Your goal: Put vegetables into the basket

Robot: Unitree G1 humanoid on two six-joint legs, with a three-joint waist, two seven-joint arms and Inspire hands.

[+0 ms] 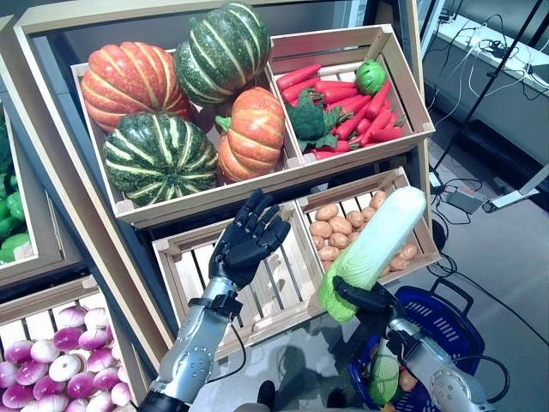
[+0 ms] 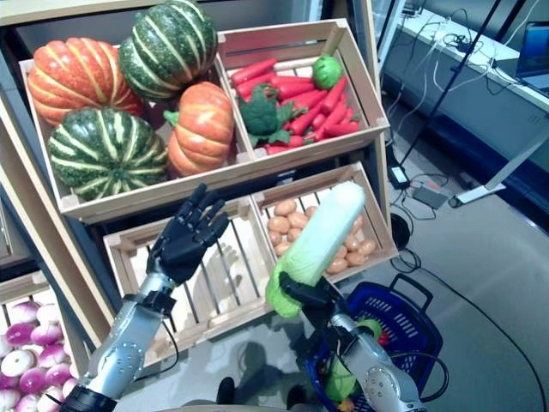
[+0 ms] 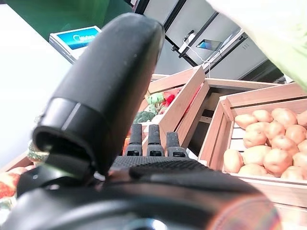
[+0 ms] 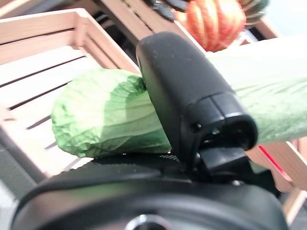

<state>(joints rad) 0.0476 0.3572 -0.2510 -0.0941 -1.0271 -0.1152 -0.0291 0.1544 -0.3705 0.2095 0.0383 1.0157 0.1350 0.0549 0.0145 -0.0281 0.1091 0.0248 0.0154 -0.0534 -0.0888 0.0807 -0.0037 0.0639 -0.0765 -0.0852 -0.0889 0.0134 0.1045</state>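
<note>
Right hand (image 1: 371, 302): gripping the napa cabbage (image 1: 374, 249) at its leafy end, lower right of frame.
Cabbage: tilting over the potato crate.
Left hand (image 1: 249, 240): hovering with fingers spread, frame centre, over the empty crate (image 1: 176, 266).

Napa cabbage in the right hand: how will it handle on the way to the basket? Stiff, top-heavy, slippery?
The napa cabbage sticks out straight past the grip without sagging, so it is probably stiff. The right hand holds it near the leafy green end, with most of its length beyond, so it may lever or twist. Its rounded shape suggests it could roll once dropped into the blue basket.
</note>
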